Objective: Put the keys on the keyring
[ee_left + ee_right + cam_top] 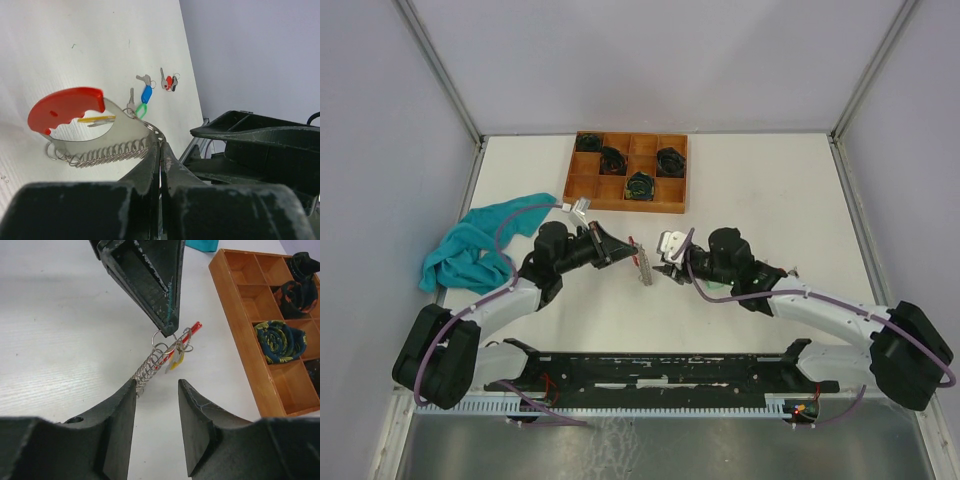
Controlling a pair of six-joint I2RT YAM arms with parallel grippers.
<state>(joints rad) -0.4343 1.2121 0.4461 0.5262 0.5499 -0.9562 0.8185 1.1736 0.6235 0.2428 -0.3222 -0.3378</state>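
Left wrist view: the left tool [160,150] is pinched flat on the thin edge of the keyring [125,136] and holds it clear of the worktop [60,45].
Keyring: a sheet-metal blade with a red cap [65,107] and a row of split rings [105,155] strung along one edge.
Keys: the loose keys [146,93], with blue and green tags, lie together flat on the worktop beyond the blade. Two more, with red and dark tags, lie just beside them. All are well apart from both tools.
Yellow tag: the yellow tag [176,361] hangs by the rings. I cannot tell whether it is threaded on.
Right tool: the right tool [157,387] has its jaws about halfway apart and holds nothing. The lower end of the ring row sits at one fingertip.
Handling, as a judgement: the keys are light, hard and slick. Lying flat, they should skid rather than lift, and the tags will swing. The rings are springy and resist spreading. The blade may pivot in the pinch.
Where to take hold: grip a key across its flat head, or by the plastic tag, leaving the eye free for a ring.
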